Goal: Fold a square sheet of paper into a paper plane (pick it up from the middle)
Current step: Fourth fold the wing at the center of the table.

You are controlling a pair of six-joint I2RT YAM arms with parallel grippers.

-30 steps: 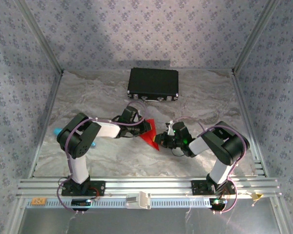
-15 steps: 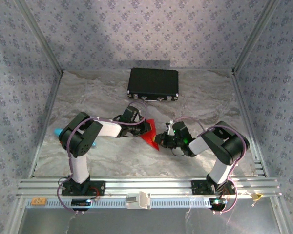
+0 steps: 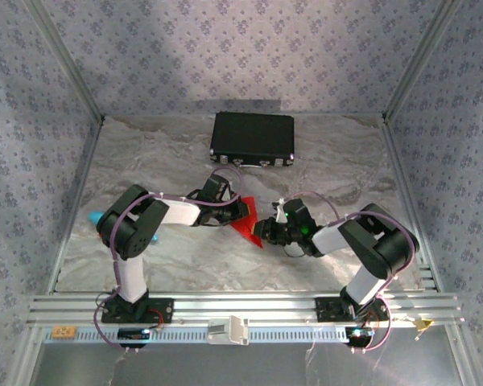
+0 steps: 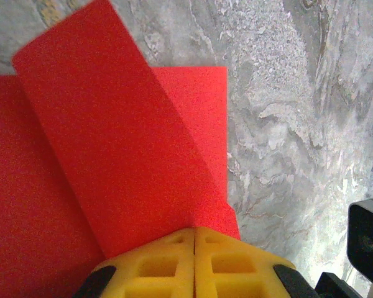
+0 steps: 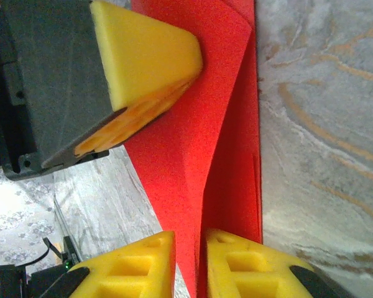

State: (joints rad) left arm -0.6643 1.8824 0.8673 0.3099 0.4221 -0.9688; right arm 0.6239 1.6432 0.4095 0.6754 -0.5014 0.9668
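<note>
The square sheet of paper (image 3: pixel 245 227) is bright red and partly folded, tapering to a point at its near end. It lies between the two grippers at mid table. My left gripper (image 3: pixel 240 211) is shut on one edge of it; in the left wrist view the yellow pads (image 4: pixel 168 267) meet with a raised red flap (image 4: pixel 112 155) coming out of them. My right gripper (image 3: pixel 262 231) is at the opposite side. Its pads (image 5: pixel 248 267) stand slightly apart with the paper's fold (image 5: pixel 199 143) running through the gap. The left gripper's yellow fingers (image 5: pixel 143 56) press on the paper further along.
A black rectangular case (image 3: pixel 252 137) lies at the back of the marble-patterned table (image 3: pixel 338 169). A small turquoise object (image 3: pixel 94 215) sits behind the left arm near the left wall. Metal frame rails run along the sides and the near edge.
The right gripper's jaws have parted a little around the paper, and the right arm's elbow has shifted slightly right. The left gripper stays clamped on the paper.
</note>
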